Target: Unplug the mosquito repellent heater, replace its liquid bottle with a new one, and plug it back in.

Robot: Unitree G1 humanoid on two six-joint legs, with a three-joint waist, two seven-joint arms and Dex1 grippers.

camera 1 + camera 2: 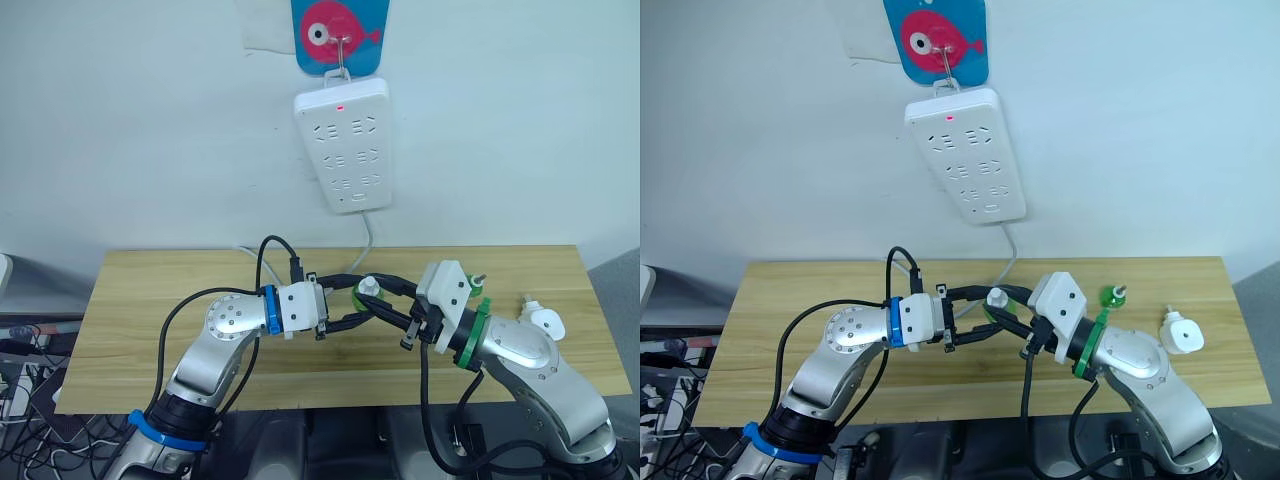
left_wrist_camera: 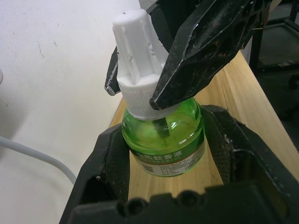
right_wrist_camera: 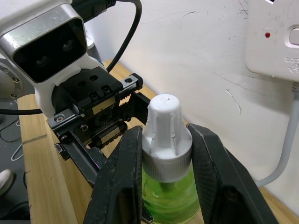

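A green liquid bottle (image 1: 366, 292) with a white cap (image 3: 163, 122) is held above the middle of the wooden table (image 1: 150, 290). My left gripper (image 1: 360, 303) is shut on its green body (image 2: 163, 140). My right gripper (image 1: 378, 300) comes from the other side, its fingers (image 3: 212, 163) shut on the cap's ribbed collar. The mosquito repellent heater (image 1: 545, 321), a small white rounded unit, lies unplugged on the table at the far right. A second green bottle (image 1: 1110, 295) without a cap stands behind my right wrist.
A long white power strip (image 1: 343, 145) with a red light hangs on the wall from a fish-shaped hook (image 1: 338, 35), its grey cable (image 1: 368, 240) dropping onto the table. Cables lie on the floor at the left.
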